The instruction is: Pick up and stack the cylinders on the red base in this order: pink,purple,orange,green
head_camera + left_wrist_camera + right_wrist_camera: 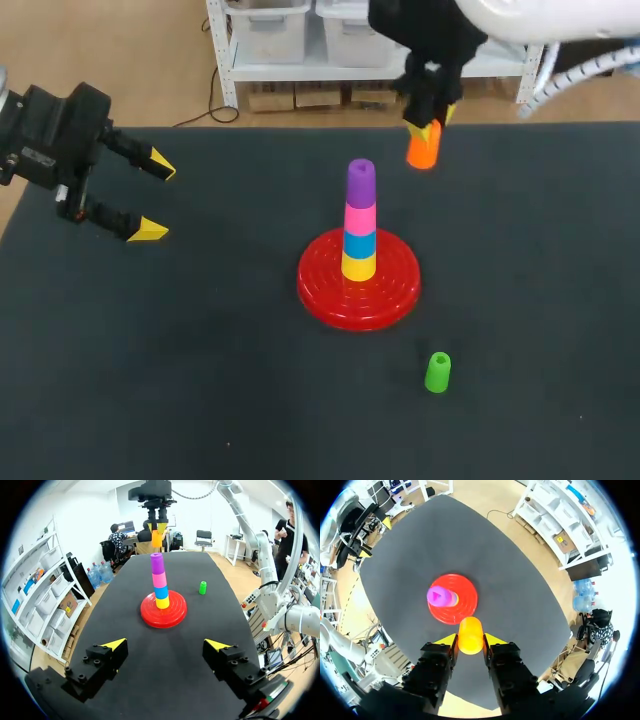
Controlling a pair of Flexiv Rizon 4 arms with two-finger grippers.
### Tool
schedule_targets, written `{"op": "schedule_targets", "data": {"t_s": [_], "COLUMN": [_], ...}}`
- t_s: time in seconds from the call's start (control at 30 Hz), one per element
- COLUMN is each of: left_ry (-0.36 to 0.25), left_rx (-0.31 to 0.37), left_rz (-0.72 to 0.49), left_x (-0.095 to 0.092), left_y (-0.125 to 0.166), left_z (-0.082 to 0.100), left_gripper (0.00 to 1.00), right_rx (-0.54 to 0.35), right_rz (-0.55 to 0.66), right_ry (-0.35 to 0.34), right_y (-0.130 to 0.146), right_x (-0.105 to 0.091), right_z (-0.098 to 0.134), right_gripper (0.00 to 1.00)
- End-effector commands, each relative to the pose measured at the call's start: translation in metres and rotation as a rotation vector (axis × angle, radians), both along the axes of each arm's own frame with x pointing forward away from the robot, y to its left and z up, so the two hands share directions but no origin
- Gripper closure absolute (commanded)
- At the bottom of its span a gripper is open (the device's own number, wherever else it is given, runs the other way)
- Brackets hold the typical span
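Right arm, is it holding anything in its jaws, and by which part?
Yes: the orange cylinder, pinched on two opposite sides of its upper part.

My left arm reaches in over the table's left edge, the left gripper [157,198] held with its fingers spread wide and pointing toward the middle, while my right arm hangs near the far edge, the right gripper [430,120] pointing down, pinching the orange cylinder [423,150].

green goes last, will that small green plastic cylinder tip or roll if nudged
The small green plastic cylinder stands upright, narrow-based, on the dark table, so a nudge probably tips it. Lying down, its round side likely rolls.
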State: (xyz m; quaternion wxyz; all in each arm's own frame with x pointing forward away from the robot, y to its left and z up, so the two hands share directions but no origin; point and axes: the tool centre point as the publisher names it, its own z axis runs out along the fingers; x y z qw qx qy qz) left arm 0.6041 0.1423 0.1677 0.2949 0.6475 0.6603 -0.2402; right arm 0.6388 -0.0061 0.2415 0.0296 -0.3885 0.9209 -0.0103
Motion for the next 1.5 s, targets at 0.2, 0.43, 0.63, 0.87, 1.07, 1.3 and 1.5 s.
{"op": "schedule_targets", "data": {"t_s": [0.2,0.43,0.63,0.87,1.07,1.3,1.5], "left_ry": [-0.004,-0.004,-0.004,-0.004,-0.004,-0.004,-0.004], "left_rx": [-0.003,-0.003,-0.003,-0.003,-0.003,-0.003,-0.003], "left_rz": [0.000,0.000,0.000,0.000,0.000,0.000,0.000], "left_x": [-0.001,-0.001,-0.001,-0.001,-0.001,-0.001,-0.001], "left_y": [0.001,0.001,0.001,0.001,0.001,0.001,0.001], "left_z": [-0.001,-0.001,-0.001,-0.001,-0.001,-0.001,-0.001], "left_gripper": [0.00,0.00,0.00,0.00,0.00,0.00,0.00], "right_rx": [-0.028,-0.031,-0.035,-0.036,-0.033,-0.028,-0.026], "right_rz": [0.023,0.054,0.070,0.080,0.080,0.080,0.078], "right_ry": [0.027,0.037,0.048,0.053,0.054,0.053,0.057], "right_y": [0.031,0.051,0.063,0.068,0.068,0.066,0.065], "right_x": [0.012,0.012,0.012,0.007,0.004,0.000,-0.002], "right_z": [0.012,0.007,-0.001,-0.003,-0.003,-0.003,-0.005], "right_gripper": [1.00,1.00,1.00,1.00,1.00,1.00,1.00]}}
